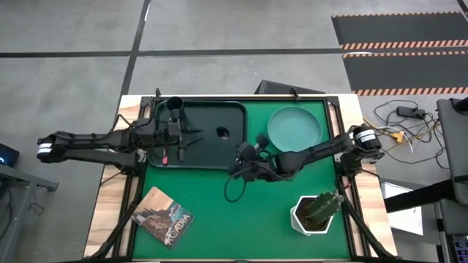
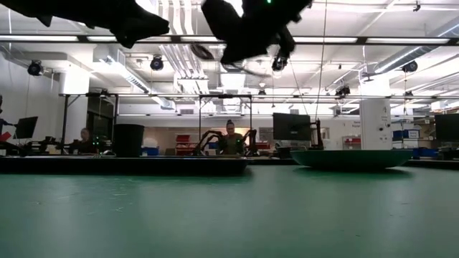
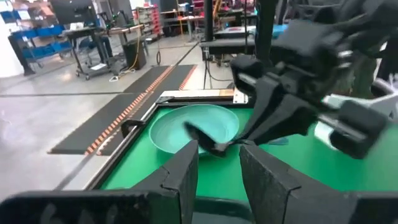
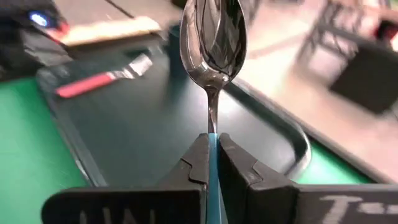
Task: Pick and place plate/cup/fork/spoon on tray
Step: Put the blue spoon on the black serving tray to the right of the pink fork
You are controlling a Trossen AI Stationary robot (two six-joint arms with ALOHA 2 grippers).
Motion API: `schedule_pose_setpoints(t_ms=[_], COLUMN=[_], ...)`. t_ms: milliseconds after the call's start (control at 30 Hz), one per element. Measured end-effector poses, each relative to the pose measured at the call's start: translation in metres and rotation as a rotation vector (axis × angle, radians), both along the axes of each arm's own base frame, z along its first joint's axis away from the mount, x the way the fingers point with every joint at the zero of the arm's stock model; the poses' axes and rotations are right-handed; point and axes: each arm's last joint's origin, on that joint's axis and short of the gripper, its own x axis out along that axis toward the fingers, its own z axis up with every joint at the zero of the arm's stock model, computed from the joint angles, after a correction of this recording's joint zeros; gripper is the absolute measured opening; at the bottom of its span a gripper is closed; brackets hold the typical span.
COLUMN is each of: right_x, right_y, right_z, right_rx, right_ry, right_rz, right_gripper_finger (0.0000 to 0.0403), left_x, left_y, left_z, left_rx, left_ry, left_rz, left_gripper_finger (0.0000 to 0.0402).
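The black tray [image 1: 197, 135] lies on the green mat at the far left. The black cup [image 1: 174, 106] stands upright in its far left corner. The pink-handled fork [image 1: 166, 153] lies flat on the tray near its left edge and also shows in the right wrist view [image 4: 99, 79]. The teal plate [image 1: 294, 128] rests on the mat right of the tray. My right gripper [image 1: 240, 158] hovers by the tray's right near corner, shut on the spoon [image 4: 213, 37]. My left gripper [image 1: 183, 139] is open and empty above the tray's left half. My right gripper pinches the spoon's light blue handle [image 4: 212, 163] between its two fingers. The spoon sticks out ahead of the fingers, in line with them, its silver bowl [image 4: 213, 34] toward the tray. It is lifted clear of tray and mat.
A white pot with a green plant [image 1: 316, 212] stands at the near right of the mat. A book [image 1: 162, 217] lies at the near left. Cables lie off the table's right side. People sit at benches in the room behind.
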Motion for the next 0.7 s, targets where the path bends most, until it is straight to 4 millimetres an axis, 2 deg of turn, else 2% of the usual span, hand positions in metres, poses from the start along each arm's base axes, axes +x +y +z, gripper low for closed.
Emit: schedule_pose_setpoints(t_ms=[133,233,333,500,700], right_x=[0.007,0.008,0.002,-0.016,-0.021], right_y=[0.006,0.006,0.004,-0.003,-0.016], right_z=[0.007,-0.002,-0.012,-0.026,-0.033], right_rx=[-0.092,-0.143,-0.19,-0.214,-0.246], right_ry=[-0.071,-0.109,-0.192,-0.427,-0.445], right_rz=[0.059,0.082,0.093,0.172,0.171], right_gripper_finger=[0.0009,0.0009,0.0009,0.0009,0.0009], left_x=[0.001,0.002,0.003,0.01,0.028], left_y=[0.0,-0.001,-0.002,-0.001,-0.001], left_z=[0.002,0.002,0.0,-0.008,-0.019], left_rx=[-0.088,-0.166,-0.205,-0.266,-0.3], left_ry=[-0.046,-0.059,-0.056,-0.074,-0.243], left_rz=[0.003,-0.011,-0.016,-0.014,-0.097], left_gripper_finger=[0.0101,0.0101,0.0101,0.0101,0.0101])
